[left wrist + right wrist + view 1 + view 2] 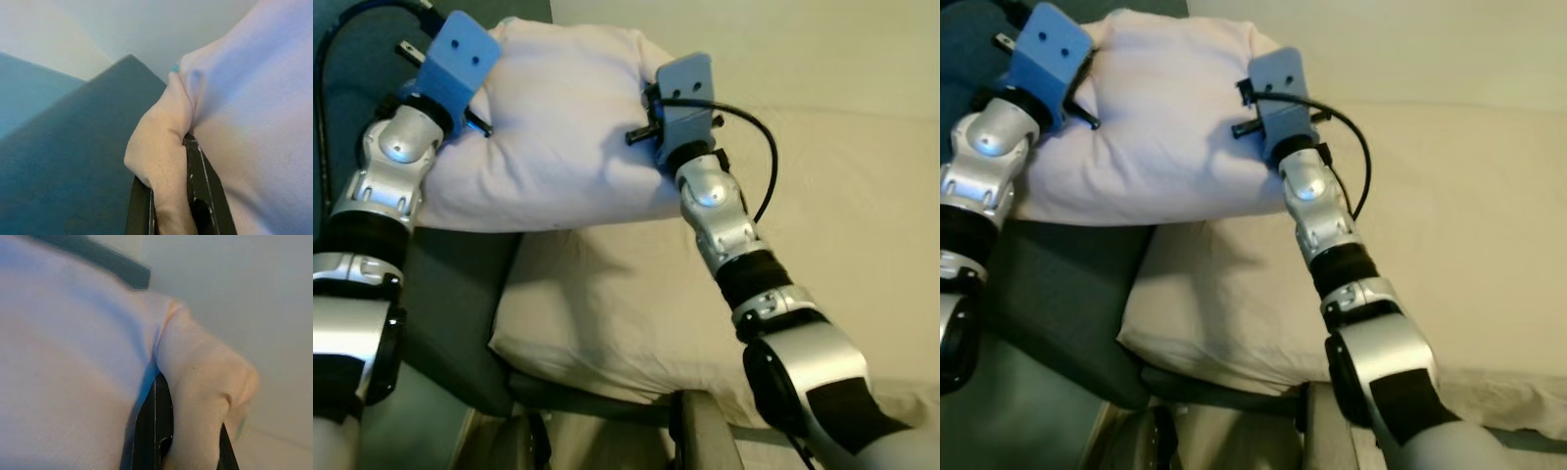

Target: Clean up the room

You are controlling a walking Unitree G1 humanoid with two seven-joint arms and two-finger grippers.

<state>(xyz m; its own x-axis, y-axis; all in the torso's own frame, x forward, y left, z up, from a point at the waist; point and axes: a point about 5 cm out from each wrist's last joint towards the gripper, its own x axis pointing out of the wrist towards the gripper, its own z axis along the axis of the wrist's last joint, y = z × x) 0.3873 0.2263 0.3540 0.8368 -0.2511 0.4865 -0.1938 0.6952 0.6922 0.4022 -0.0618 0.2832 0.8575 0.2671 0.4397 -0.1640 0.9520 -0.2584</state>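
Two grippers share one load: a white pillow [553, 122], held up betw. both arms above the head end of a bed w/ a beige sheet [842, 235]. Left gripper [171, 196] has its black fingers [208, 191] clamped on a bunched corner of the pillowcase; right gripper [181, 431] is pinched the same way on the opposite corner, fabric bulging out over the fingertips. Dark teal upholstered frame [450, 294] sits below and to the robot's left, its headboard behind the pillow; a pale wall [783, 49] is beyond.

Handling, as a guess: pillow looks light, very soft, no stiffness — it sags and puffs betw. the two holds, so it'll flop if one side lets go. Cotton-type case probably grips OK, not slippery, nothing fragile. Corners are the sensible hold: enough folded cloth to bite on, whereas the plump middle would just squash and slide out. Keeping both corners roughly level should stop it twisting when it's set on the sheet.
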